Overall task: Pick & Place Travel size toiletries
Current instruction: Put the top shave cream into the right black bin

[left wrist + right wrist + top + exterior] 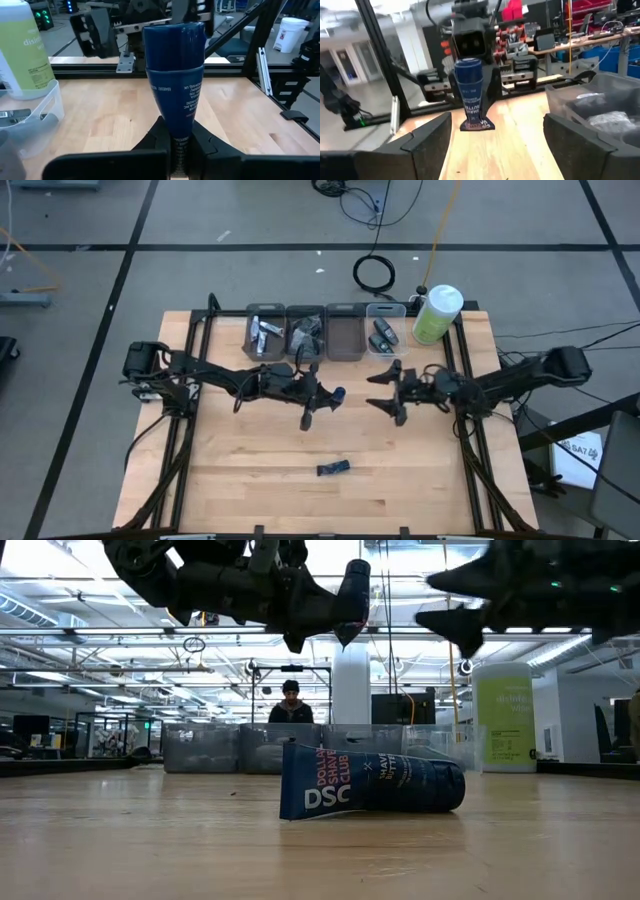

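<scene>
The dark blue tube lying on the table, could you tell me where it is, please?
In the high view, the dark blue tube lies alone on the table's front middle, nearer the front edge than both grippers.

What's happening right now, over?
Left claw shut on blue tube, above the table. Right claw open, facing it. Second tube on table. Nothing between.

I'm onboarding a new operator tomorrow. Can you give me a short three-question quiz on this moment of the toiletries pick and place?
1. True or false: the left end effector is shut on a dark blue tube.
2. Where does the other blue tube lie? A) in a bin B) on the bare table, in front of both arms C) beside the green bottle
3. Fill in: the right end effector is ____ and holds nothing.

Key: 1 true; 2 B; 3 open
</scene>
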